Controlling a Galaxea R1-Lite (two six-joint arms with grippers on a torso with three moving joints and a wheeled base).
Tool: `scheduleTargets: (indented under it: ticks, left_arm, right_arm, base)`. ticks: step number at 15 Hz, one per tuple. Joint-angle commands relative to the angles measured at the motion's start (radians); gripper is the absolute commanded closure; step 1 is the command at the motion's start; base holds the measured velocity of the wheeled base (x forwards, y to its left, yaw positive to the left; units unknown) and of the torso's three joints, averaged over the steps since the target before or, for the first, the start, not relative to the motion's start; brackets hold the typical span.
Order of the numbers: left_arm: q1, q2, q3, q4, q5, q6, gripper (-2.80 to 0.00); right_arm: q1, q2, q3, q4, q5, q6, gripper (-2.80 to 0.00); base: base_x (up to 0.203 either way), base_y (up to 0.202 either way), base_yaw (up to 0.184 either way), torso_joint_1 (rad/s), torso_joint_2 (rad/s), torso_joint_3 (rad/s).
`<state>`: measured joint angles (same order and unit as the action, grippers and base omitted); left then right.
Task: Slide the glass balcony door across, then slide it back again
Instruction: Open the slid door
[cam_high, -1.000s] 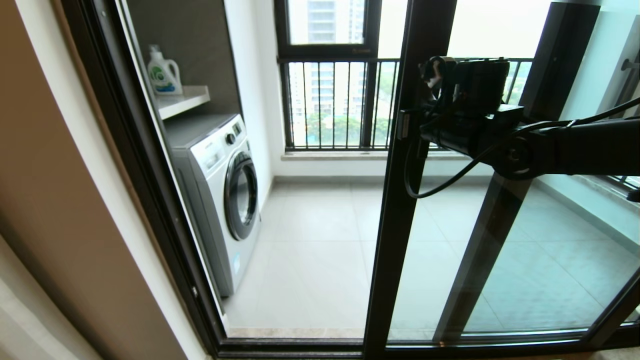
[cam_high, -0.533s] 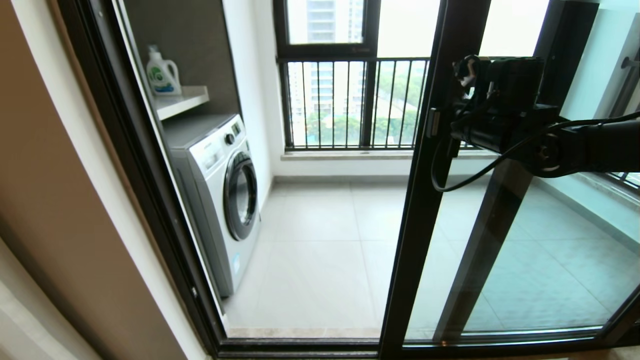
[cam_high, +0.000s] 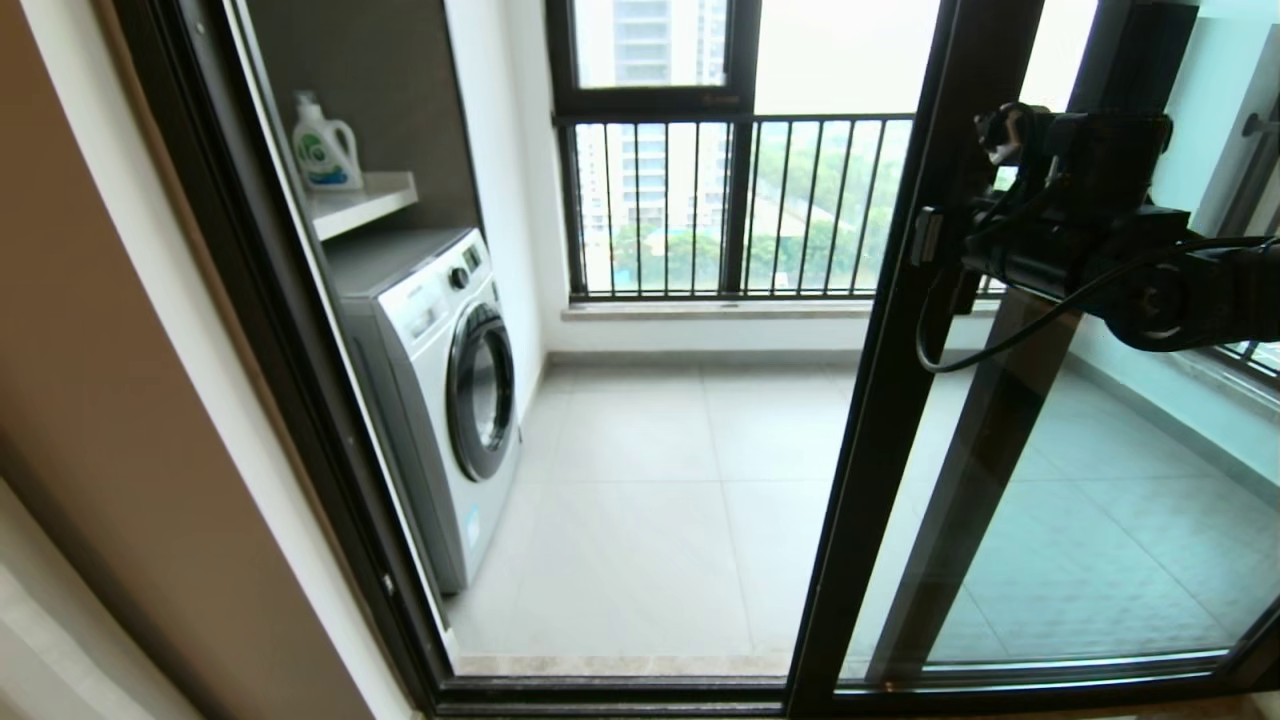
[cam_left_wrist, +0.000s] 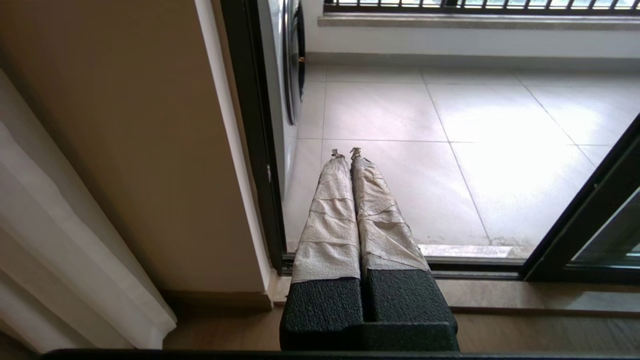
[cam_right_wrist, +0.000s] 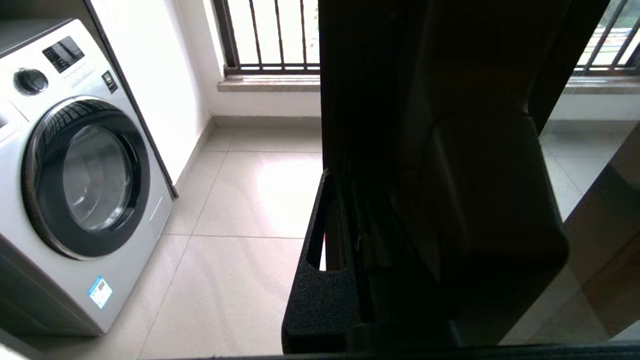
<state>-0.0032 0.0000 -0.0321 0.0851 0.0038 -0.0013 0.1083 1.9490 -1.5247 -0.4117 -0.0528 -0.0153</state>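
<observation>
From the head view, your right gripper (cam_high: 950, 245) sits at the latch on the door (cam_high: 900, 400), a heavy, stiff, breakable panel best pushed by its upright; the left wrist view shows the left gripper (cam_left_wrist: 345, 152) pinched empty; the right wrist view probably shows fingers straddling that upright.

Nothing is reading clearly here: the detergent bottle (cam_high: 325, 145) is showing a green-and-white label too small to make out. The washing machine (cam_right_wrist: 75, 175) is carrying a blue sticker and panel markings, all illegible.
</observation>
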Motion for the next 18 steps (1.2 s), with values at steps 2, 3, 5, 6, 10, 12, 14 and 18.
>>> scheduleTargets:
  ticks: [2,3,5,6,10,12,14,18]
  left_arm:
    - [0.000,0.002,0.000,0.001,0.001,0.000,0.00]
    - [0.000,0.002,0.000,0.001,0.001,0.000,0.00]
    - [0.000,0.002,0.000,0.001,0.001,0.000,0.00]
    - [0.000,0.002,0.000,0.001,0.001,0.000,0.00]
    - [0.000,0.002,0.000,0.001,0.001,0.000,0.00]
    - [0.000,0.002,0.000,0.001,0.001,0.000,0.00]
    - [0.000,0.002,0.000,0.001,0.001,0.000,0.00]
    - [0.000,0.002,0.000,0.001,0.001,0.000,0.00]
  right_arm:
    - [-0.051,-0.019,0.025,-0.002,0.033,0.000,0.00]
    - [-0.066,-0.019,0.030,-0.002,0.037,0.000,0.00]
    - [-0.099,-0.022,0.032,-0.002,0.057,0.000,0.00]
    - [-0.116,-0.025,0.034,-0.002,0.066,0.000,0.00]
    - [-0.183,-0.027,0.047,-0.017,0.099,0.000,0.00]
    - [-0.212,-0.028,0.048,-0.030,0.112,0.000,0.00]
    - [-0.233,-0.036,0.055,-0.030,0.124,0.000,0.00]
    - [-0.272,-0.041,0.075,-0.032,0.152,0.000,0.00]
  base:
    - [0.000,0.000,0.000,0.000,0.00,0.000]
    - [0.000,0.000,0.000,0.000,0.00,0.000]
    - [0.000,0.000,0.000,0.000,0.00,0.000]
    - [0.000,0.000,0.000,0.000,0.00,0.000]
    - [0.000,0.000,0.000,0.000,0.00,0.000]
    - [0.000,0.000,0.000,0.000,0.00,0.000]
    - [0.000,0.000,0.000,0.000,0.00,0.000]
    - [0.000,0.000,0.000,0.000,0.00,0.000]
